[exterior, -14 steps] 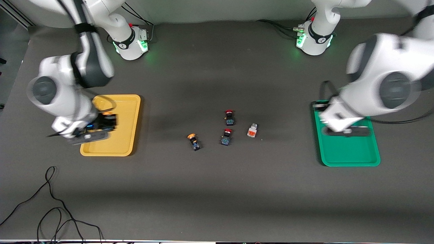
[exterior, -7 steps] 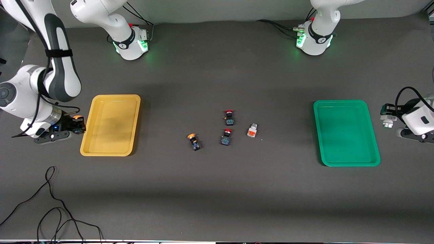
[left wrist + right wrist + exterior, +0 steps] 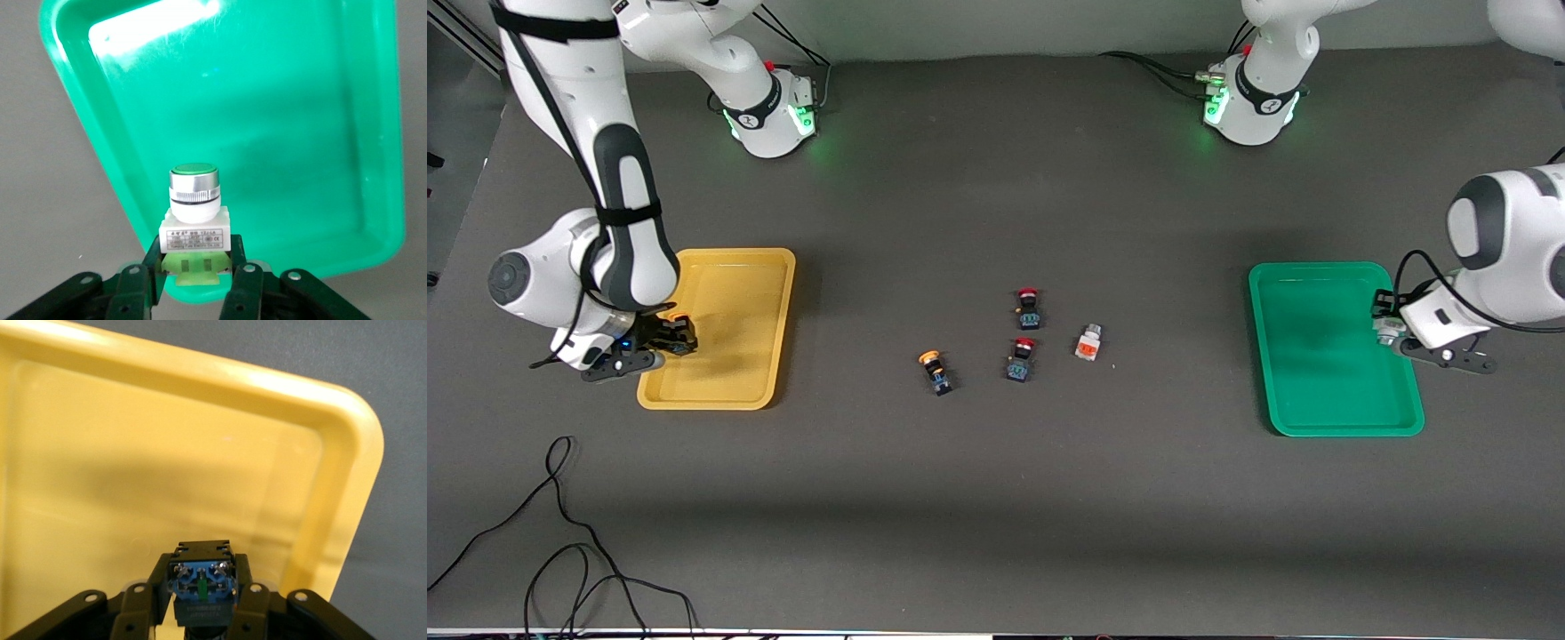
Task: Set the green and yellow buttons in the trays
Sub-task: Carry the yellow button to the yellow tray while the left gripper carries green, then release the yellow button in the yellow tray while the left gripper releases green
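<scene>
My right gripper [image 3: 660, 342] is shut on a black-bodied yellow button [image 3: 202, 581], over the corner of the yellow tray [image 3: 729, 391] nearest the front camera at the right arm's end. Its blue terminal face shows; the cap is mostly hidden. The yellow tray [image 3: 167, 453] is empty. My left gripper [image 3: 1387, 330] is shut on the white-bodied green button [image 3: 193, 203], over the green tray's [image 3: 1325, 418] rim at the left arm's end. The green tray [image 3: 300, 133] is empty. A second yellow-capped button [image 3: 935, 371] lies mid-table.
Two red-capped black buttons [image 3: 1029, 308] [image 3: 1021, 358] and a white one with an orange face [image 3: 1088, 343] lie mid-table beside the yellow-capped one. A black cable [image 3: 560, 533] loops on the table near the front camera at the right arm's end.
Both arms swung out past their trays' outer ends half a second ago. Both grippers have since come back over the tray edges, each still holding its button.
</scene>
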`<state>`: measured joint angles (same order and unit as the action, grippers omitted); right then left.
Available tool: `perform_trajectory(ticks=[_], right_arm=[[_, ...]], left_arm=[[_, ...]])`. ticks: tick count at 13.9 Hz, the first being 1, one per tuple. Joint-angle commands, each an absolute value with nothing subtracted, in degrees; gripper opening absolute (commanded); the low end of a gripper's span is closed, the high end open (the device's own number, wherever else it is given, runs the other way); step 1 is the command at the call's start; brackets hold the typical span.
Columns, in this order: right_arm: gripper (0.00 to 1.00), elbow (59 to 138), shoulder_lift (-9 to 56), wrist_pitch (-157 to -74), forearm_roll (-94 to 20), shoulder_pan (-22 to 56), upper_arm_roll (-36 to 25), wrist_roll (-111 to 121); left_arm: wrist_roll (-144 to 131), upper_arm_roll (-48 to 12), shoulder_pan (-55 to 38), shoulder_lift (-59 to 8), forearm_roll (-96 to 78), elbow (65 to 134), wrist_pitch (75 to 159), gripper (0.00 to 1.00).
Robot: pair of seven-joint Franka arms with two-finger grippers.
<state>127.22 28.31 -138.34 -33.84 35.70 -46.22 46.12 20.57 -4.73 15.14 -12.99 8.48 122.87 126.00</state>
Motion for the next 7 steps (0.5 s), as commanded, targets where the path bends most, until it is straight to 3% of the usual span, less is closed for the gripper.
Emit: perform_trajectory(ticks=[1,2,5,7], right_arm=[[0.94,125.9,27.8,-137.6,-35.8,36.1,-46.8,46.9],[1.0,124.8,27.4,-136.7,-35.8,36.2,-46.8,46.6],[1.0,120.3,27.2,-131.2,-34.0,37.3,-48.0,44.0],[1.0,113.4,27.1,-124.2,-26.8,38.0,-48.8,37.4]], left_arm=[[20.7,-5.2,17.4,-13.3,9.5,128.7,134.1,0.0],[20.7,-5.2,18.1,-14.1,9.5,129.8,136.6,0.0],[20.0,-5.2,18.3,-16.8,9.5,130.1,139.1,0.0],[15.4,-5.2,18.1,-17.3,9.5,130.1,139.3,0.06]])
